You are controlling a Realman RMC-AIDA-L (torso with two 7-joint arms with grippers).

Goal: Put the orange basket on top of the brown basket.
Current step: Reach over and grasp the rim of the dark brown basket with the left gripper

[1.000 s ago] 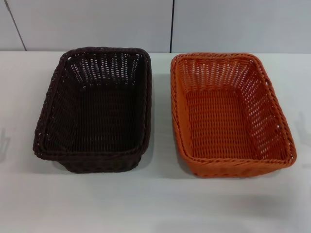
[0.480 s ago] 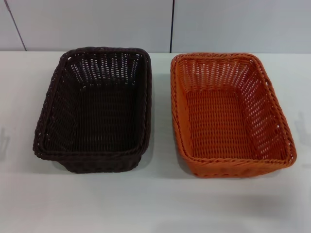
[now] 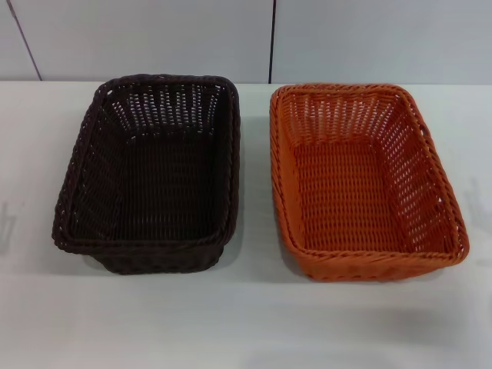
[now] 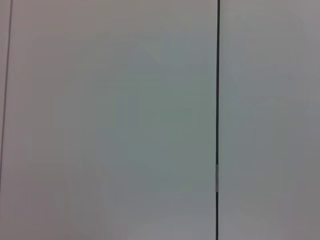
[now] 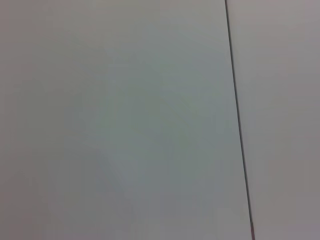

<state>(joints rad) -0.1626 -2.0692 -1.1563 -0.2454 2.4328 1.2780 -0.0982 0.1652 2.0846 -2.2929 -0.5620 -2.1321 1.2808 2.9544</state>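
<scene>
On the table nothing has shifted: orange basket beside brown basket, unstacked, neither pincer visible, both open.

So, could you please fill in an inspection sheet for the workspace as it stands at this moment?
Surface: white tabletop, both baskets resting on it.
Job's things: rectangular dark brown woven basket on the robot's left, empty; rectangular bright orange woven basket on the right, empty; side by side, a narrow gap between them, not stacked.
Clutter: nothing seen.
Grippers: neither in view; both wrist views show only pale wall panels.
Cables: nothing seen.
Surroundings: pale panelled wall with dark seams behind the table.
</scene>
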